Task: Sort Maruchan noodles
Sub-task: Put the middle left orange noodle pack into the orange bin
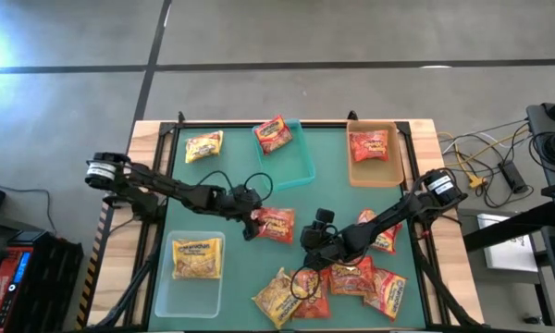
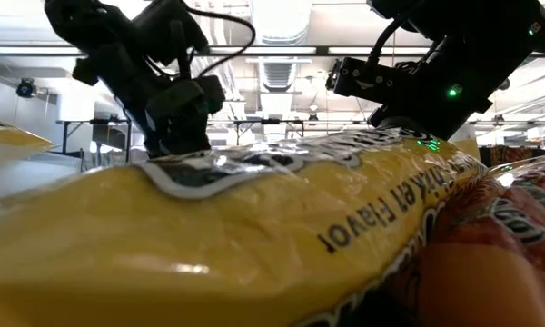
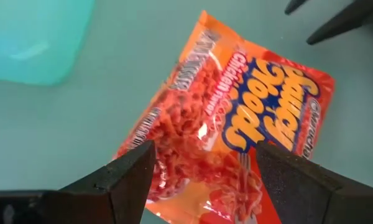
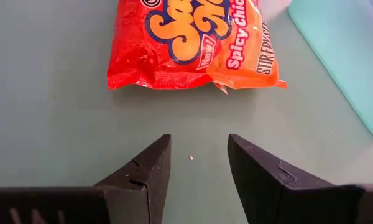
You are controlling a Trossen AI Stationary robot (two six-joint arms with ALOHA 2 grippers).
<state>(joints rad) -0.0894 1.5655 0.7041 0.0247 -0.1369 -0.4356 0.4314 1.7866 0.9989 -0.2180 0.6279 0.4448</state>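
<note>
An orange-red noodle packet (image 1: 277, 225) lies flat on the green table top near its middle. My left gripper (image 1: 251, 223) is over that packet's left end, open, with one finger on each side of the packet (image 3: 236, 124). My right gripper (image 1: 309, 237) is open just right of the same packet (image 4: 193, 43), pointing at it with a strip of bare table between. A pile of several red and yellow packets (image 1: 328, 282) lies at the near edge. In the low view a yellow packet (image 2: 209, 245) fills the foreground. My left gripper comes at the orange-red packet from above, its open fingers (image 3: 127, 174) on either side of the packet's end (image 3: 193, 162). The packet lies flat on the table. Whether the fingers touch it I cannot tell.
A teal bin (image 1: 301, 162) at the far middle has a red packet (image 1: 273, 135) on its left rim. A tan bin (image 1: 353, 171) at far right holds a red packet. A clear bin (image 1: 190, 291) at near left holds a yellow packet. Another yellow packet (image 1: 203, 146) lies far left.
</note>
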